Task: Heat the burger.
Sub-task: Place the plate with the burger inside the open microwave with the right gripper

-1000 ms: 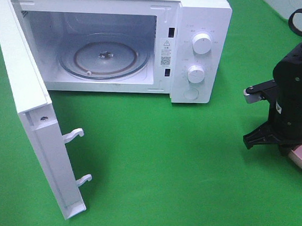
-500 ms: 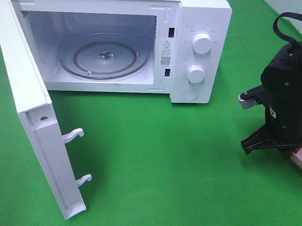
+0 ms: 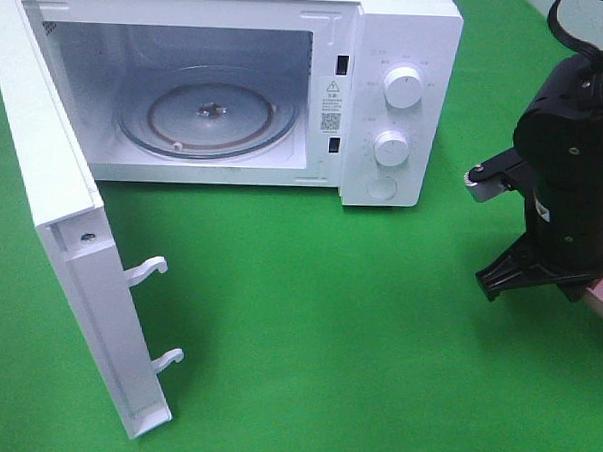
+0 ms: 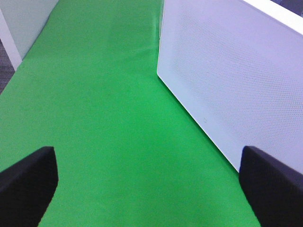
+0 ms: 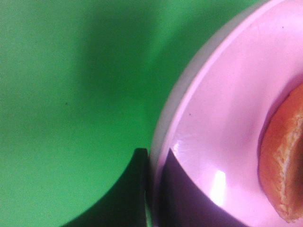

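Two pincers are mine, and they stand quite differently. My right pincer point(image 5: 150, 191) is clamped on the rim of a pink plate point(image 5: 222, 94). One dark finger lies outside the rim, over the green cloth point(image 3: 328, 317). The other lies inside, over the plate's glossy floor, and the rim is pinched between them. The burger point(image 5: 286, 161) sits on that plate, further in from the rim. My right wrist camera catches only an edge of its orange-brown bun, so I cannot see the filling. From the high camera the plate is a pink sliver at the right edge of the scene, mostly hidden under my black right arm point(image 3: 568, 188) and well apart from the microwave point(image 3: 410, 31).

My left pincer point(image 4: 150, 187) is spread wide, with only cloth between its two black fingertips. Just beside it stands a white dotted panel, the microwave door point(image 4: 236, 85) as far as I can tell.

That door is swung open at the oven's left side. Inside, the round glass tray point(image 3: 206, 117) lies flat on the cavity floor. On the control panel the upper knob point(image 3: 403, 87) sits above the lower knob point(image 3: 390, 148).
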You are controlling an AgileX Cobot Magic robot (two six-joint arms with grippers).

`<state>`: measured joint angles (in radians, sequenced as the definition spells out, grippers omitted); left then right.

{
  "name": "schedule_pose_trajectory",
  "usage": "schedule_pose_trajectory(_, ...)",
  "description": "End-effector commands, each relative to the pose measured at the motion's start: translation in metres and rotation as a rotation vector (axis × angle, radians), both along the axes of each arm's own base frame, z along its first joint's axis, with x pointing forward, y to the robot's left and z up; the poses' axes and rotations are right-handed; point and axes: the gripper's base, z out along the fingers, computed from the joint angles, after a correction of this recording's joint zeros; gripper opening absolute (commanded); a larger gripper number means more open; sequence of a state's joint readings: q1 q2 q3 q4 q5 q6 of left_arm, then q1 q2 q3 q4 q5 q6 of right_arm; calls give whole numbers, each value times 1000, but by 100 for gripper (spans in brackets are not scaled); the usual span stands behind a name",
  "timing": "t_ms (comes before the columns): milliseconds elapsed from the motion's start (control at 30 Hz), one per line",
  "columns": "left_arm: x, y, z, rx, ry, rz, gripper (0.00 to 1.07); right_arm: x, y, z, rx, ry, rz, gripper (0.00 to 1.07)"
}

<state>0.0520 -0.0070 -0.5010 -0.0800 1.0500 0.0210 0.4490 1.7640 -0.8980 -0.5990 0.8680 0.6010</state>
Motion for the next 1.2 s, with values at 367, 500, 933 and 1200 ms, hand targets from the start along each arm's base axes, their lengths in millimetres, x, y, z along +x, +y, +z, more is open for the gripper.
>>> schedule_pose_trajectory(367,-3,0,0,-1,-28,-2,96,-35,8,17,-59,-6,113,0)
schedule_pose_trajectory(500,-3,0,0,0,-28,-3,96,-51,10,19,-63,-5,152,0)
schedule_pose_trajectory(933,-3,0,0,0,-28,-3,96,-92,14,27,-72,-10,266,0)
schedule_pose_trajectory(1200,-3,0,0,0,-28,-3,96,-118,19,35,-71,-25,357,0)
